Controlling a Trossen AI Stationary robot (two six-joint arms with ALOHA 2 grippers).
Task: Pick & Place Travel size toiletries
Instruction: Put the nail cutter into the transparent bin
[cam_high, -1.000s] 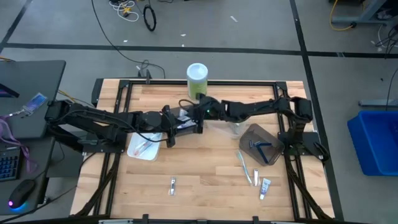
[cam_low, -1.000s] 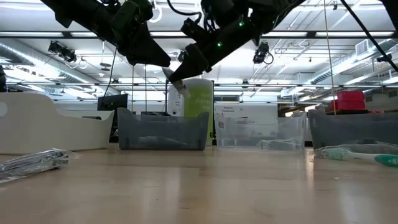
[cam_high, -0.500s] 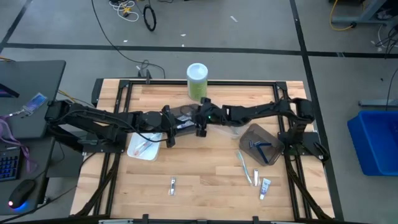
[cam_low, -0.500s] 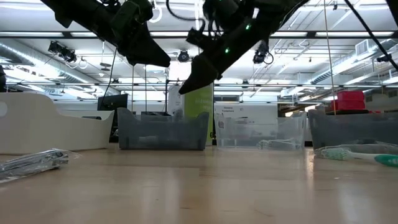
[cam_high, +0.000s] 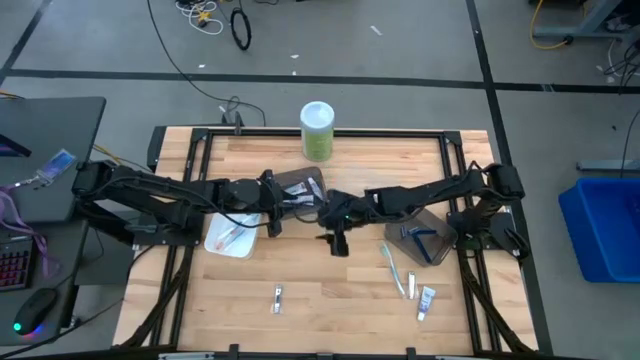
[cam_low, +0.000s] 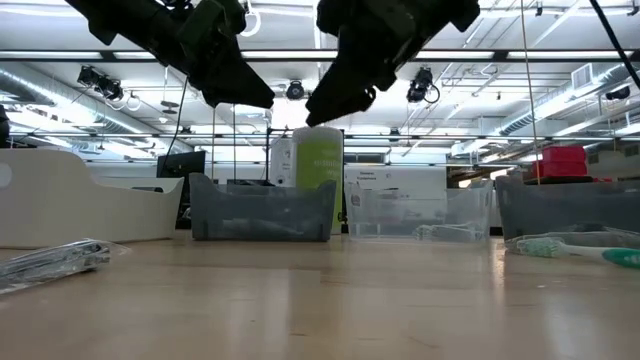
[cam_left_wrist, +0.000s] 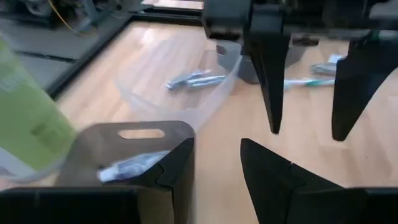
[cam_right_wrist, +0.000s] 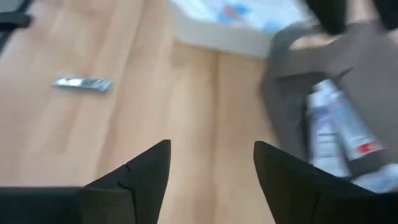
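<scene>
My right gripper (cam_high: 337, 242) hangs open over bare wood near the table's middle, its fingers pointing down with nothing between them (cam_right_wrist: 211, 171). Just beyond it, a dark tray (cam_high: 300, 187) holds white tubes (cam_right_wrist: 339, 124). My left gripper (cam_high: 272, 222) hovers open and empty beside that tray (cam_left_wrist: 217, 168). A clear tray (cam_left_wrist: 186, 93) holds a silvery packet (cam_left_wrist: 193, 78). Another silvery packet (cam_high: 278, 297) lies on the wood near the front edge. A toothbrush, a small silvery item and a white tube (cam_high: 425, 298) lie at the front right.
A green canister with a white lid (cam_high: 317, 130) stands at the far edge. A white tray (cam_high: 235, 235) sits under my left arm. A second dark tray (cam_high: 420, 235) with razors sits at the right. Bare wood spreads along the near half.
My right gripper held a small white tube above the middle dark tray, then opened and let it go. It has since moved toward the table's near edge, away from that tray. My left arm kept still.
</scene>
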